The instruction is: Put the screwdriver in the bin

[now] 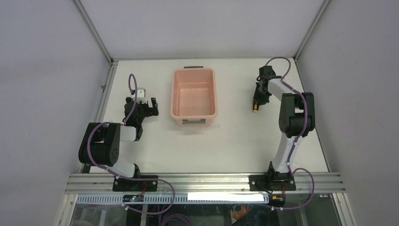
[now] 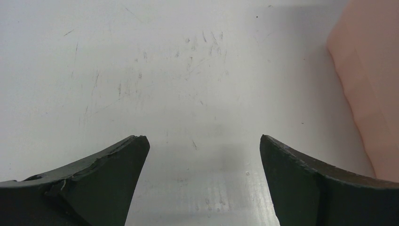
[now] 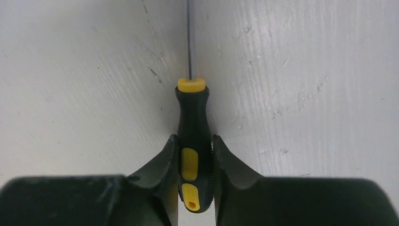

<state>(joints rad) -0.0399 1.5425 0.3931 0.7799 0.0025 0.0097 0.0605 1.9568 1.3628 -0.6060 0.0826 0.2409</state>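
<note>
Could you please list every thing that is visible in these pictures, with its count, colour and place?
table: one, white, under everything
bin: one, salmon pink with grey handles, middle of the table, toward the far edge
screwdriver: one, yellow and black handle, thin dark shaft, low at the table surface, right of the bin
left gripper: one, black, open, over bare table left of the bin
right gripper: one, black, closed on the screwdriver's handle
</note>
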